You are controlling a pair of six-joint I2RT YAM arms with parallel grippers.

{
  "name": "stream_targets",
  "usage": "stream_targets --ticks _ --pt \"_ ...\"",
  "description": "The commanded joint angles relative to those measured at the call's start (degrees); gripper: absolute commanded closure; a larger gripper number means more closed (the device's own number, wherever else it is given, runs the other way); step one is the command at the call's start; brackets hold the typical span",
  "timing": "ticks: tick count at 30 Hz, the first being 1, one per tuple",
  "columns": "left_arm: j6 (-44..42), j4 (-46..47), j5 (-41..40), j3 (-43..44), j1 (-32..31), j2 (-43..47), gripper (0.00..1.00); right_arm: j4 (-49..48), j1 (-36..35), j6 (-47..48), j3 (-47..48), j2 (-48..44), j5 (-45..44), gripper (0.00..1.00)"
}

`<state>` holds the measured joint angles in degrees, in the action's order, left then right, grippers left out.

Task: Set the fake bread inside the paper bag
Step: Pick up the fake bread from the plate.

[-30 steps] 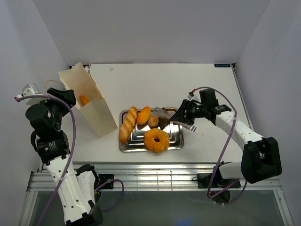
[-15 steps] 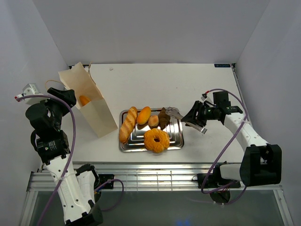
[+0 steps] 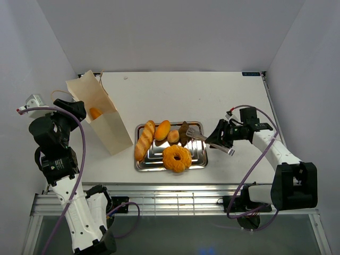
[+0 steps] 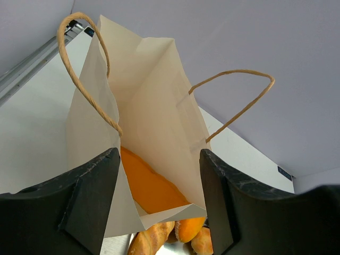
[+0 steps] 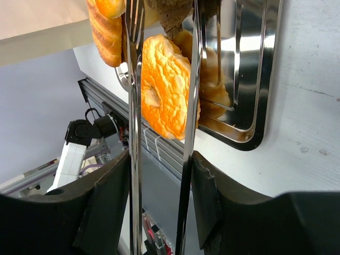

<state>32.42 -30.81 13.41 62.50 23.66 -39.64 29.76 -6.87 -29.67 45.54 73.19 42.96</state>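
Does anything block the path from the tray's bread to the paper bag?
Nothing visible does. Only bare table lies between the tray of fake bread and the paper bag; its mouth gapes open, with one orange loaf already inside.

A lab booth: plain white walls (image 3: 170, 37) enclose the table (image 3: 175, 95).

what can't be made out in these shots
Top view: the bag's wall hides most of the loaf inside.
Right wrist view: the tongs' tips are cut off by the top edge.
Top view: the dark pastry is too small to identify.
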Motion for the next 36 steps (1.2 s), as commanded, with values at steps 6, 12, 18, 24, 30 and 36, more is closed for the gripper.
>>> stream_targets --ticks 6,12,18,24,30,36 --pt "-0.08 0.66 0.57 0.17 -0.11 0.53 0.28 0.3 0.28 1.81 -3.17 -3.31 4.41 0.47" --pt "0.27 0.75 0.92 -0.01 -0.11 0.7 0.28 -0.57 0.28 2.25 -4.32 -3.32 5.9 0.47" --pt "0.1 0.84 0.74 0.17 -0.11 0.79 0.28 -3.39 0.28 1.11 -4.58 -1.12 7.14 0.46" --pt "-0.08 0.66 0.57 0.43 -0.11 0.53 0.28 -4.18 0.28 0.76 -4.49 0.02 7.49 0.46" --pt "-0.08 0.57 0.48 0.34 -0.11 0.44 0.28 -4.01 0.28 0.14 -6.51 -0.94 7.23 0.45" --pt "0.18 0.92 0.74 -0.27 -0.1 0.79 0.28 -6.72 0.28 -2.58 -9.68 -2.09 8.45 0.45"
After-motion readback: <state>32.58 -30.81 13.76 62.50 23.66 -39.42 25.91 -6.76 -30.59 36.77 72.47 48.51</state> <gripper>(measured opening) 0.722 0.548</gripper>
